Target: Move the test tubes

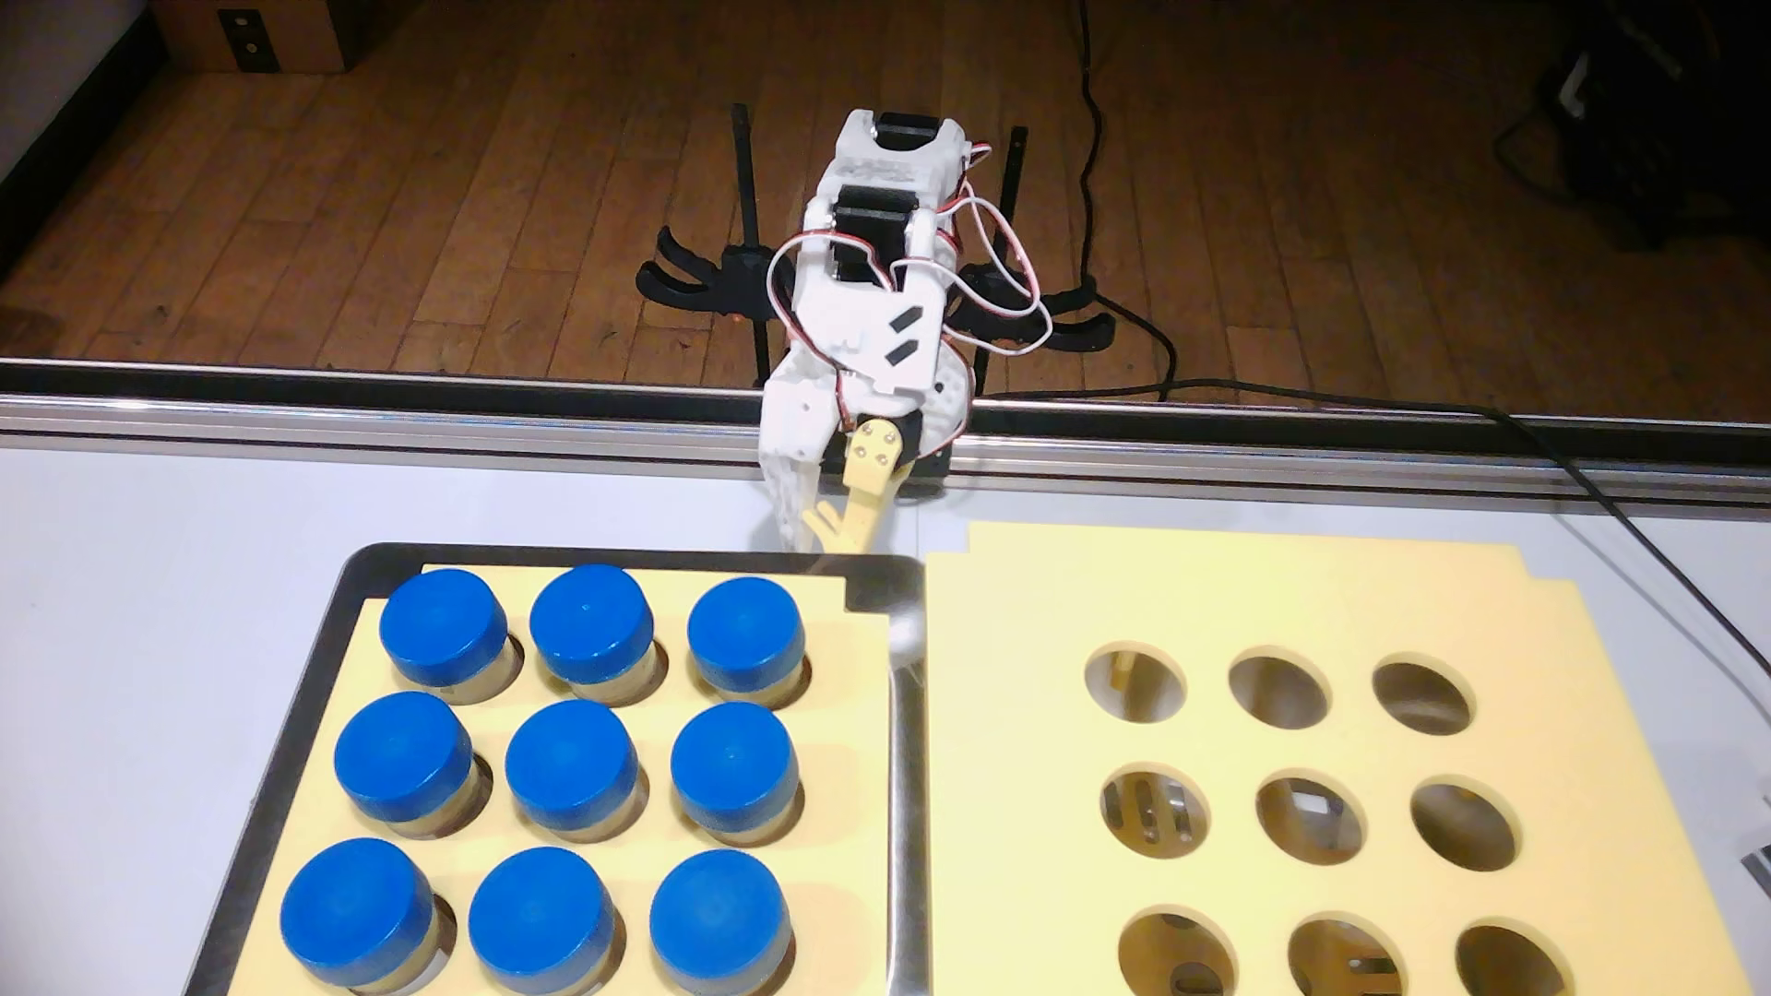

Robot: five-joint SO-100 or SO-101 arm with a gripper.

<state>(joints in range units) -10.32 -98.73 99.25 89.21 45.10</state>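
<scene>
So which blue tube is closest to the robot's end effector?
The top-right test tube in the tray; it sits just below the end effector, nearer than the other eight.

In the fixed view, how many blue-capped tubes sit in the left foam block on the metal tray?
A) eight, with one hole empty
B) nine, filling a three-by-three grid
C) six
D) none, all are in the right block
B: the tubes fill all three rows of three in the left foam block, while the right foam block has only empty holes.

A lab-style workbench: white table [144,536] with aluminium rail [383,417], foam tube racks [1198,594], wooden floor [431,192] beyond.
</scene>
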